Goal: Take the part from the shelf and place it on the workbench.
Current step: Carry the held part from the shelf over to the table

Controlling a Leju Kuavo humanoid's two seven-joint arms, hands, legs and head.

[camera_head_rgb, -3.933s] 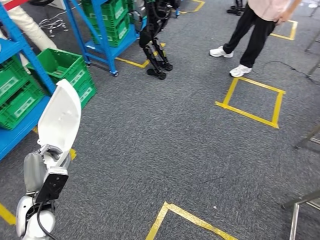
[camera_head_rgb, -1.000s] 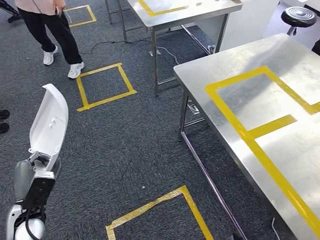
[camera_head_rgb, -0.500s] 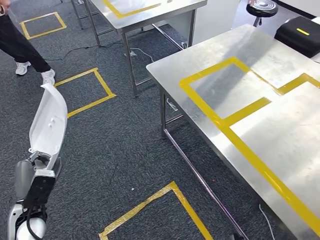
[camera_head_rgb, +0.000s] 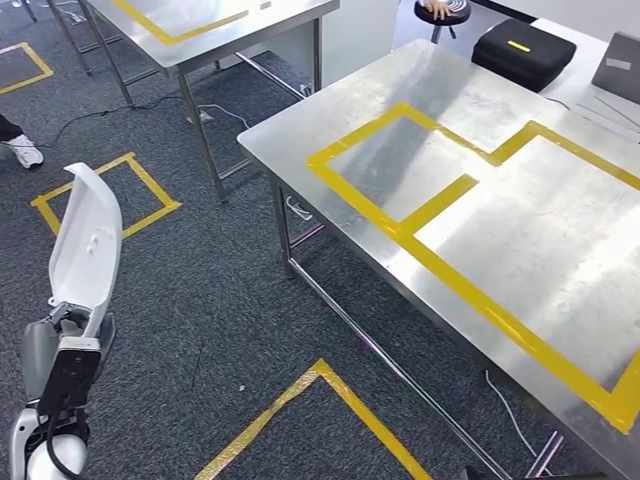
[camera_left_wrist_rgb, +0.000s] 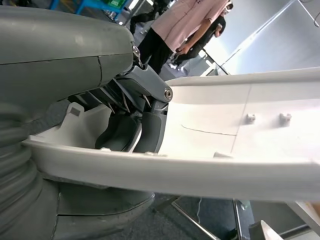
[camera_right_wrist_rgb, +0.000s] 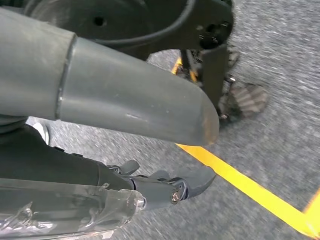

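Dark grey carpet w/ yellow tape squares (camera_head_rgb: 317,400) marked on the floor; in the head view a steel workbench (camera_head_rgb: 528,130) fills the right side, its top marked w/ yellow tape boxes, and a second steel table (camera_head_rgb: 204,25) stands far left. A black case (camera_head_rgb: 523,52) sits at the bench's far edge, near a stool. A person's white shoe (camera_head_rgb: 25,152) shows at the far left edge. Low on the left, the left hand (camera_head_rgb: 69,322) grips the bottom end of the white part (camera_head_rgb: 87,250), a curved shell held upright, well apart from the bench. Holding it upright and close in prob. keeps it clear of the table legs on the walk over. So the part is off the shelf but not yet over the workbench; the carry looks underway, w/ the placing yet to do. Left wrist view: thumb and dark fingers (camera_left_wrist_rgb: 124,132) clamp the shell's rim from both sides, the fingers inside its hollow; a person in a pink top stands beyond. Right wrist view: the right hand (camera_right_wrist_rgb: 162,150) hangs over carpet and a yellow tape line, carrying nothing, thumb and fingers lying apart and fairly straight, prob. parked since one hand suffices.
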